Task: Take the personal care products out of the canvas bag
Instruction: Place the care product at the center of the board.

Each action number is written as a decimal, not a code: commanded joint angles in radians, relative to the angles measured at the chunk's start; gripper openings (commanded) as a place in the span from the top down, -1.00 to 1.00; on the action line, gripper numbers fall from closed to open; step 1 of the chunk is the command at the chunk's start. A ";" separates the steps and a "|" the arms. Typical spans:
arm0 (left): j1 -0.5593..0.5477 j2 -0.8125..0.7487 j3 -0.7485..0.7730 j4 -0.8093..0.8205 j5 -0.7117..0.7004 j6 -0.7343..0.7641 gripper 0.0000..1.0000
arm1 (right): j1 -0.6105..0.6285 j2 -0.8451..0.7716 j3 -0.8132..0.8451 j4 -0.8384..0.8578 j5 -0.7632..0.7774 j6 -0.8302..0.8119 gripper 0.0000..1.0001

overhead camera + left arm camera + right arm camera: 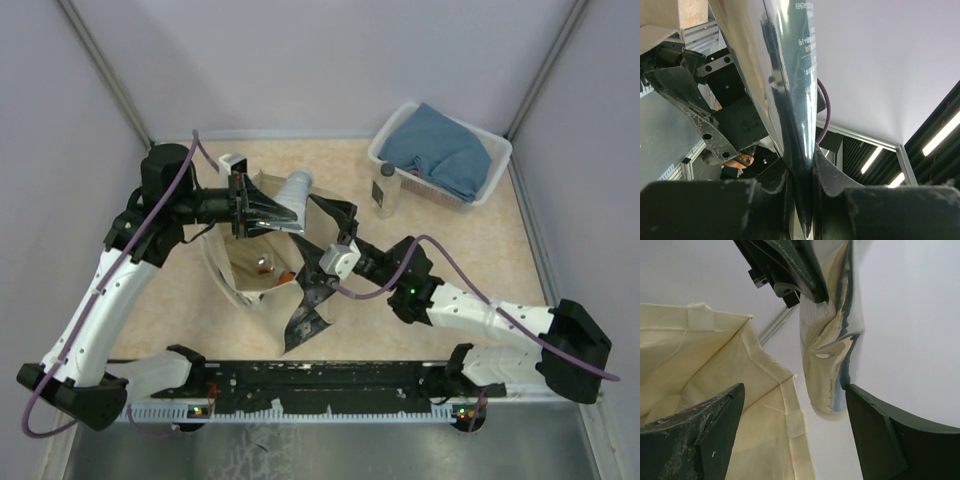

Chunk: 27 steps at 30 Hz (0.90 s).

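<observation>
My left gripper (268, 207) (807, 160) is shut on a glossy silver-white tube (293, 192) (790, 90) (832, 355), one of the personal care products, and holds it above the canvas bag (245, 280) (715, 365). The cream bag lies open under it, with small items (283, 276) inside, one of them orange. My right gripper (312, 250) (795, 390) is open just right of the bag's mouth. The tube's free end hangs between its fingers without touching either. A clear bottle with a dark cap (387, 190) stands on the table.
A white plastic basket (395, 125) holding a blue folded cloth (440, 150) sits at the back right corner, beside the standing bottle. Grey walls close in the table on three sides.
</observation>
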 commanded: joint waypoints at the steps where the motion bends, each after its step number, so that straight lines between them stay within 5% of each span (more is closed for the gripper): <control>1: 0.005 -0.035 0.002 0.077 0.040 0.006 1.00 | 0.011 0.036 0.095 0.108 -0.022 -0.047 -0.65; 13: 0.004 -0.044 -0.015 0.079 0.049 0.014 1.00 | 0.008 0.125 0.199 0.158 -0.022 -0.083 -0.52; 15: 0.003 -0.047 -0.018 0.085 0.050 0.011 1.00 | 0.008 0.134 0.215 0.144 -0.025 -0.077 -0.12; 18: 0.003 -0.047 -0.019 0.092 0.051 0.008 1.00 | 0.008 0.138 0.225 0.138 -0.017 -0.063 0.94; 27: 0.004 -0.060 -0.039 0.179 0.064 -0.022 1.00 | 0.008 0.116 0.248 0.071 0.048 -0.027 1.00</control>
